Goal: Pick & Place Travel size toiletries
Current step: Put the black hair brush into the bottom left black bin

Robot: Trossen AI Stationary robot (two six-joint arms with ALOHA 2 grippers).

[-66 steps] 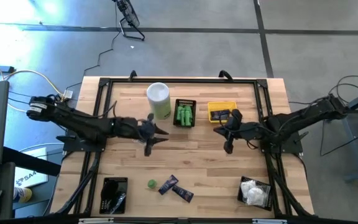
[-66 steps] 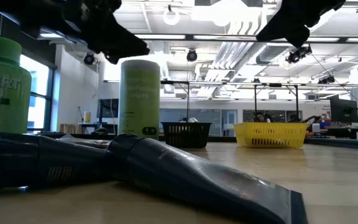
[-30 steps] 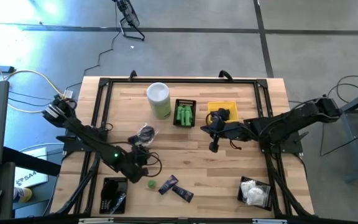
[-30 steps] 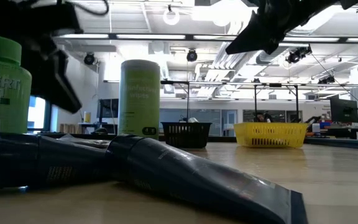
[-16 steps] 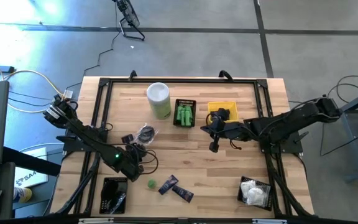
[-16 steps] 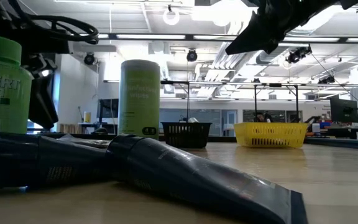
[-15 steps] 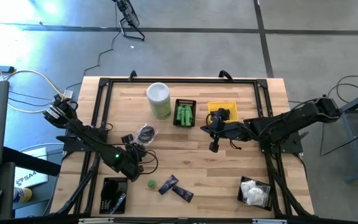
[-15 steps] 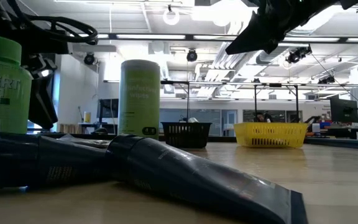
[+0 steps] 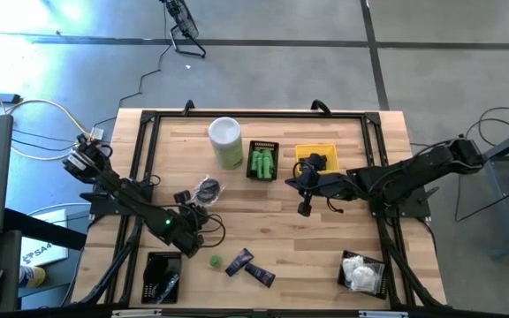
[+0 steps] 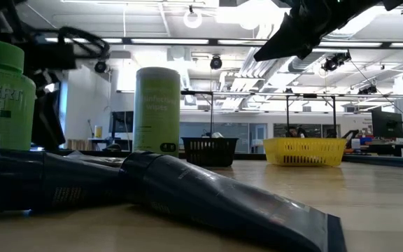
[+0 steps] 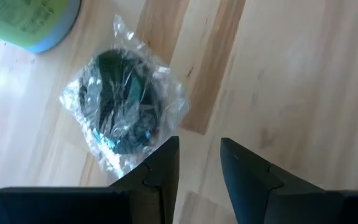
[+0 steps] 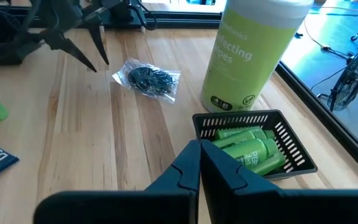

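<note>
A dark round piece in a clear wrapper [image 9: 207, 187] [image 11: 120, 112] [image 12: 148, 78] lies flat on the wood near the table's middle. My left gripper [image 9: 186, 198] [image 11: 199, 144] [image 12: 100, 62] stands open just to its left, slanting down, with only bare wood between its fingers. Whether one finger meets the wrapper's edge I cannot tell. My right gripper [image 9: 297, 184] [image 12: 199, 163] hangs shut above the table beside the black basket of green bottles [image 9: 262, 162] [image 12: 250, 146]. Near the front edge lie two navy tubes [image 9: 250, 267] [image 10: 159, 189] and a small green bottle [image 9: 214, 261] [image 10: 2, 105].
A tall white-and-green canister [image 9: 226, 141] [image 10: 157, 108] stands at the back, left of the bottle basket. A yellow basket [image 9: 315, 157] [image 10: 305, 150] sits behind my right gripper. Black baskets stand at the near left [image 9: 162, 276] and near right [image 9: 362, 271], the right one with white packets.
My left gripper has sunk a good way beside the wrapped piece and tipped more steeply downward. Its fingers keep the same gap. The wrapped piece lies where it was.
</note>
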